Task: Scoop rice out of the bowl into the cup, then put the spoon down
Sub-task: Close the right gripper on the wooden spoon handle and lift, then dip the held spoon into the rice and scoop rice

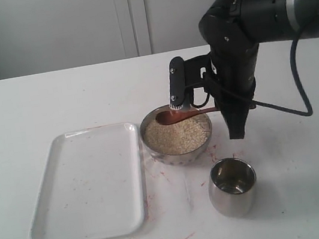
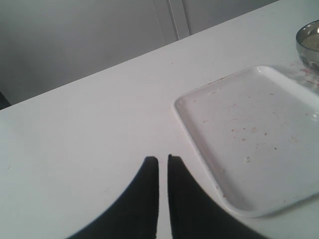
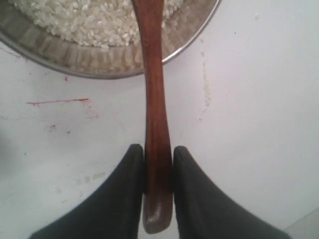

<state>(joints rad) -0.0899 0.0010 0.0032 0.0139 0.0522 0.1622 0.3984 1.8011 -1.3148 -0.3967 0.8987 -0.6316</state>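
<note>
The dark reddish-brown wooden spoon (image 1: 186, 115) lies level over the shiny metal bowl (image 1: 180, 156), its oval end near the far rim above the off-white rice (image 1: 177, 133). My right gripper (image 1: 222, 112) is shut on the handle's end at the bowl's right side. The right wrist view shows the black fingers (image 3: 132, 164) of my right gripper (image 3: 158, 152) clamping the spoon (image 3: 153, 99), with the bowl (image 3: 75, 56) and rice (image 3: 89, 20) beyond. The steel cup (image 1: 233, 187) stands in front of the bowl, to the right. My left gripper (image 2: 163, 159) is slightly open with nothing in it and is out of the exterior view.
A white rectangular tray (image 1: 85, 186) lies left of the bowl, its inside speckled with reddish marks (image 2: 259, 129). Red smears mark the table in front of the bowl and tray. The bowl's edge (image 2: 309, 42) shows beyond the tray in the left wrist view.
</note>
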